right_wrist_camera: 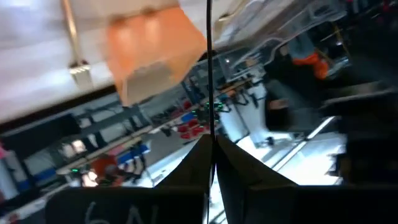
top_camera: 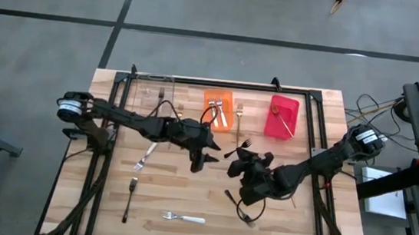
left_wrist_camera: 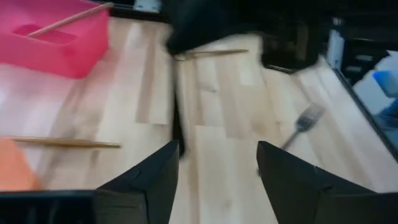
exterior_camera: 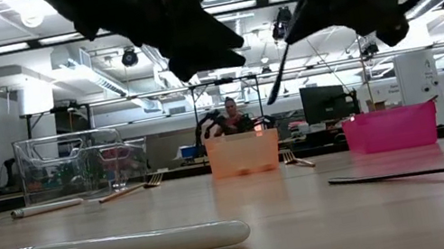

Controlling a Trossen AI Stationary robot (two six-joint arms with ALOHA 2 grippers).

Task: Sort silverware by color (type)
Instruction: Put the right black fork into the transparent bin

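My right gripper (top_camera: 235, 160) (right_wrist_camera: 211, 149) hangs over the table's middle, shut on a slim dark fork (top_camera: 239, 147). Just to its left my left gripper (top_camera: 204, 160) (left_wrist_camera: 217, 180) stands open above bare wood with nothing between its fingers. Flat on the table lie a white-handled fork (top_camera: 184, 218), another white-handled fork (top_camera: 146, 156), a dark fork (top_camera: 130, 198), a further dark fork (top_camera: 239, 207) and a gold fork (top_camera: 237, 119). The clear bin (top_camera: 150, 95), the orange bin (top_camera: 217, 103) and the red bin (top_camera: 283, 109) each hold silverware. My right gripper pinches the dark fork's thin shaft (right_wrist_camera: 208, 124) between its two fingers. The fork lies crosswise to the fingers, sticking out on both sides of the grip. It is tilted and lifted clear of the table (exterior_camera: 278, 78).
The three bins stand in a row along the table's far side inside a dark frame (top_camera: 313, 120). The two arms' grippers are close together over the middle. A dark fork lies at the near left and bare wood at the near right.
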